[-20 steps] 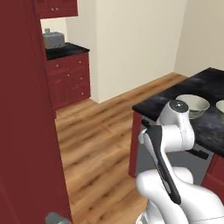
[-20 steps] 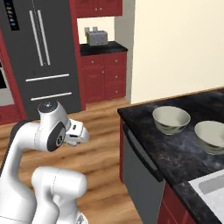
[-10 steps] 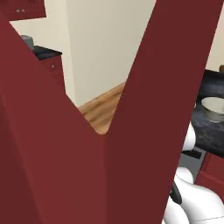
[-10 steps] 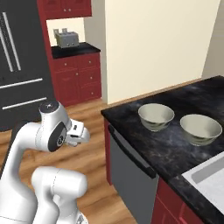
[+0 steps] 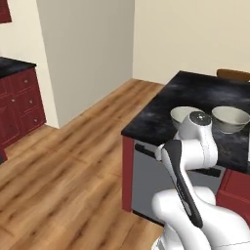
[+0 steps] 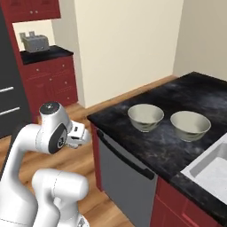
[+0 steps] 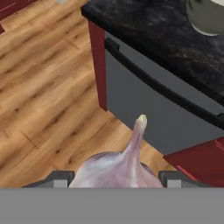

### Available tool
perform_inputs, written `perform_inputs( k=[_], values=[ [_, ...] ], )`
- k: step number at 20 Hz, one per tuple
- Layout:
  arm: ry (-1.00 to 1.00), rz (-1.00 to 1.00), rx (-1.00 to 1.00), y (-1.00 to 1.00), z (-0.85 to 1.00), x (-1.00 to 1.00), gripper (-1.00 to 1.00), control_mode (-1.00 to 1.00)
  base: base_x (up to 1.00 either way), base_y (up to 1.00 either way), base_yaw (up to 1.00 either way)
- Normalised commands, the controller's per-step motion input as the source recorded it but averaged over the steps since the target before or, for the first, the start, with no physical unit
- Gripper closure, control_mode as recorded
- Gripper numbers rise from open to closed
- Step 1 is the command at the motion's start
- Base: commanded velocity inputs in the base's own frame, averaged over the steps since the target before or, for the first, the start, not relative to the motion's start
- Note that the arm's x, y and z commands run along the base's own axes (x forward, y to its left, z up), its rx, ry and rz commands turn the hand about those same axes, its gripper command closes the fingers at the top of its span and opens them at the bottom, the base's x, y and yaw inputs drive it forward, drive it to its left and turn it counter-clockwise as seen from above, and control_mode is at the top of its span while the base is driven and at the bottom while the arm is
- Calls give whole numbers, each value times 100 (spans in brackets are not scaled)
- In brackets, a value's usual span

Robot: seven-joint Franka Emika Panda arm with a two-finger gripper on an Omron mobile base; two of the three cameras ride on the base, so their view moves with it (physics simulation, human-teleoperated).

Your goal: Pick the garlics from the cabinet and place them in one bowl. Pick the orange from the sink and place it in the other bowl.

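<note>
Here the gripper (image 7: 117,177) is clamped on a garlic (image 7: 118,166), which sits low in the hand view between the two dark finger tips, its pointed tip aimed toward twelve o'clock, so its long axis runs across the gripper's own line of sight. In the right base view the gripper (image 6: 80,135) is tucked close to the arm's own elbow, out over the wooden floor (image 6: 84,159) and just short of the counter (image 6: 164,133) edge; the bulb itself is too small to make out there. The relation that matters is this: from the hand, the nearer bowl (image 7: 209,17) lies up at about one to two o'clock, across the grey appliance front (image 7: 175,113) and onto the black counter top. In the right base view the two bowls stand side by side, the nearer bowl (image 6: 146,117) at about three o'clock of the gripper and the farther bowl (image 6: 190,125) just beyond it, both looking empty. The sink (image 6: 213,168) shows at the lower right corner of that view; no orange can be made out in the part visible. The arm (image 5: 188,161) is folded, its upper link raised and the hand held low and close to the body, so I judge it needs to extend forward and lift over the counter edge before letting go.
</note>
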Motion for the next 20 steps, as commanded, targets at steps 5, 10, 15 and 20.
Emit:
perform_inputs(
  k=[5, 10, 15, 20],
  values=[
    [0, 0, 0, 0, 0, 0, 100, 100, 28, 30, -36],
    [0, 0, 0, 0, 0, 0, 100, 100, 42, 30, -36],
    [0, 0, 0, 0, 0, 0, 100, 100, 43, 29, -36],
    [0, 0, 0, 0, 0, 0, 100, 100, 52, 10, -29]
  ],
)
